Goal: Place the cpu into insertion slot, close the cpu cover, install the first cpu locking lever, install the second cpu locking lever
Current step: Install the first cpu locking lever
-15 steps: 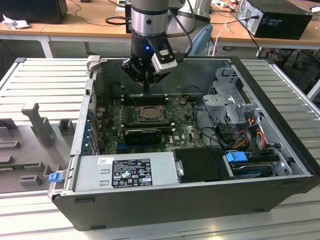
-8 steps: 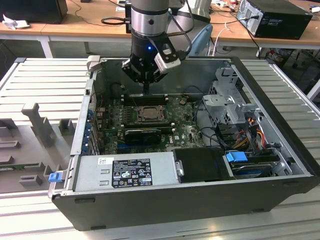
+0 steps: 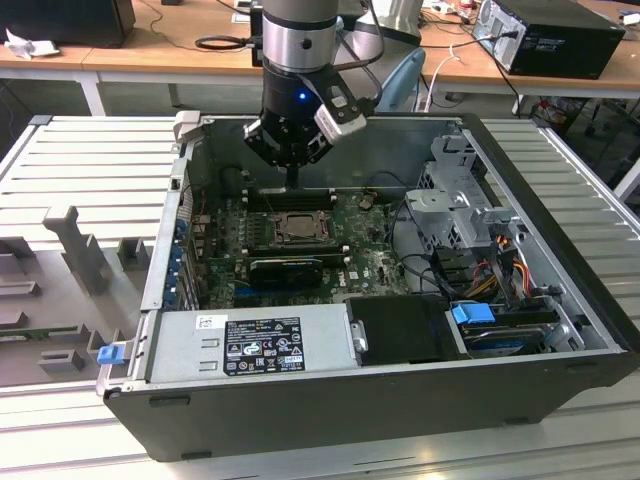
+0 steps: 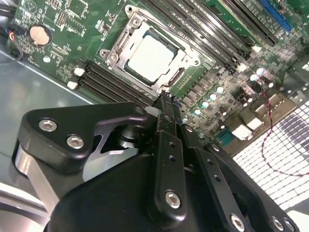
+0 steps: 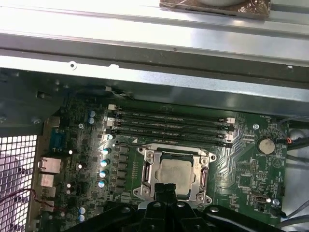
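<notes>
Looking at the exterior view, we saw the gripper [image 3: 292,181] reaching down into the open computer case [image 3: 560,300]. Its fingers were pressed together with nothing between them. The tips hung close over the green motherboard [image 3: 375,262], beside the insertion slot [image 3: 270,238]. The cpu [image 3: 299,229] sat inside that slot as a pale square. A bank of dark memory slots lay just beside the slot on the side away from the gripper, and the grey power supply [image 3: 250,345] filled the case's near corner on the exterior view's left.

In the second wrist view, we found the cpu [image 4: 150,57] lying flat in the socket, with the cpu cover [image 4: 120,44] folded down around it so that the chip's face showed through the central window. The clenched fingertips of the gripper [image 4: 164,99] pointed at the socket's edge beside the dark memory slots [image 4: 113,82]. We could not tell whether they touched it. A coin battery [image 4: 39,35] sat well apart on the board.

In the first wrist view, the gripper [image 5: 166,190] overlapped one edge of the cover [image 5: 149,171], while the cpu [image 5: 175,173] rested level in its frame, near the memory slots [image 5: 169,126].
</notes>
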Tool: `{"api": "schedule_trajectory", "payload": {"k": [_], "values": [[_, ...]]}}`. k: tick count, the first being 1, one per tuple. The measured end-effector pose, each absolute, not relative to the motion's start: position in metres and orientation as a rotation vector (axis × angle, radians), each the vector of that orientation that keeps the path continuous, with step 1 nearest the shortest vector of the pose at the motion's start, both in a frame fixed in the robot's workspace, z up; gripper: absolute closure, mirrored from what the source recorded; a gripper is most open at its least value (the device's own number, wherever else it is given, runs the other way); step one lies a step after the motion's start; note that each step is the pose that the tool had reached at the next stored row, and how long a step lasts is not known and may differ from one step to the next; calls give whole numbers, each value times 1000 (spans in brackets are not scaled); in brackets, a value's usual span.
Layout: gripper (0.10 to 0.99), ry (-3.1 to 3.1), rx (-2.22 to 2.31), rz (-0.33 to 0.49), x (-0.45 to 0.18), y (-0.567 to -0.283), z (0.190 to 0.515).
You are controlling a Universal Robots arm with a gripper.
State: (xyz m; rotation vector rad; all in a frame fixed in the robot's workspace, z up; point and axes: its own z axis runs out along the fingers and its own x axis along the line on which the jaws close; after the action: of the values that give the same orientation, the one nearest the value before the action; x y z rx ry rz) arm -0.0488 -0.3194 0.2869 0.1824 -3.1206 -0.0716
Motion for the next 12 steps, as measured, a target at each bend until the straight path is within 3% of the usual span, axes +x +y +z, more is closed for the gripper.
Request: {"api": "schedule_trajectory", "payload": {"k": [12], "values": [[980,-3114,265,-73,-57,-319,287]]}}
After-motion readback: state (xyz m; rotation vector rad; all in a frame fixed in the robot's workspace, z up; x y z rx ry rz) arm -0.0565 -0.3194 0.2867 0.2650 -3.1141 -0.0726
